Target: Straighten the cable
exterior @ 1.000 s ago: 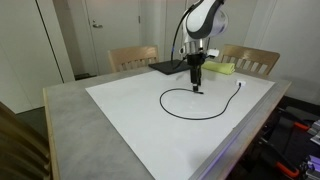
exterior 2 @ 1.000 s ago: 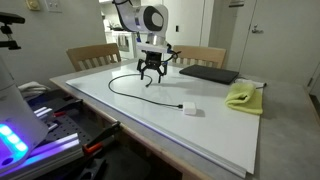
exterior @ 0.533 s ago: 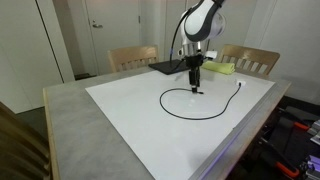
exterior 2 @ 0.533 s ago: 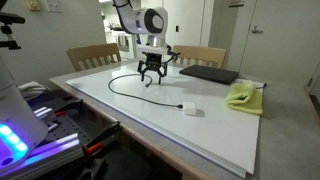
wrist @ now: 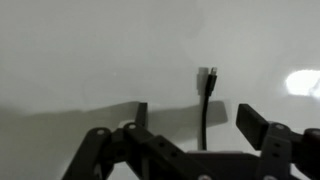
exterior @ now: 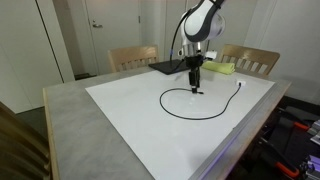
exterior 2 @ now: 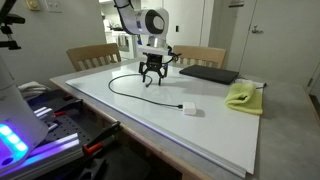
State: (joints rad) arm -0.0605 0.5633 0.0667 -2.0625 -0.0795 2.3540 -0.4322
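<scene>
Wrist view: thin black cable (plug-tipped) on glossy white sheet.

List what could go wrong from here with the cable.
1. The open claw straddles the cable close to its tip; a shallow pinch may slip off.
2. The white plug end lies loose, so pulling may drag the whole curve rather than straighten it.
3. Pulling toward the black pad could snag it.

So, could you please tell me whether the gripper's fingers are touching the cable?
Apart. The wrist view shows the cable lying between the open fingers, with bare white surface visible on either side of it.
</scene>
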